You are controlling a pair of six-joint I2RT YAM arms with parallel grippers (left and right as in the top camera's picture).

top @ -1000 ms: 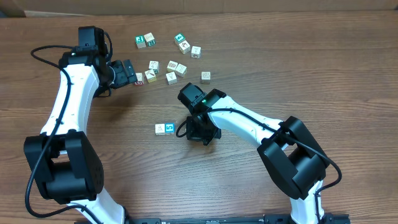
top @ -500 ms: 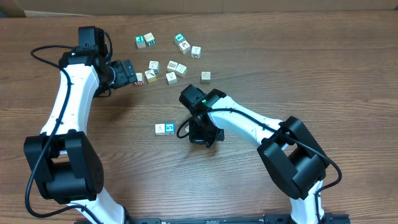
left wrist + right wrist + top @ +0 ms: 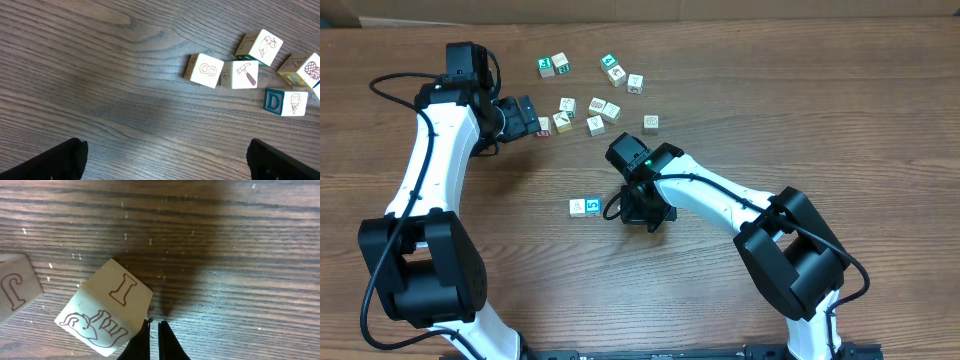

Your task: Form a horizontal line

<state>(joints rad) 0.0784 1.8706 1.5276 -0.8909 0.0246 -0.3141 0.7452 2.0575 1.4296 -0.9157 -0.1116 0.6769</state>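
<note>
The horizontal line [image 3: 586, 207], a whitish cube [image 3: 578, 207] touching a blue "5" cube [image 3: 594, 206], lay on the surface [image 3: 820, 100], left of the right arm's jaws, which were closed. Beside their tips sat an "I" cube [image 3: 107, 307], with a "J" cube [image 3: 15, 292] close by. The left arm's jaws stood open and empty near an "8" cube [image 3: 205, 70] and a "D" cube [image 3: 273, 100].

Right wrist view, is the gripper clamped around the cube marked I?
No, the right gripper is shut on nothing, its fingertips pressed together just beside the cube marked I.

Smooth pale wooden cube [image 3: 107, 307] on a matt, grained wood table [image 3: 235, 255].
</note>
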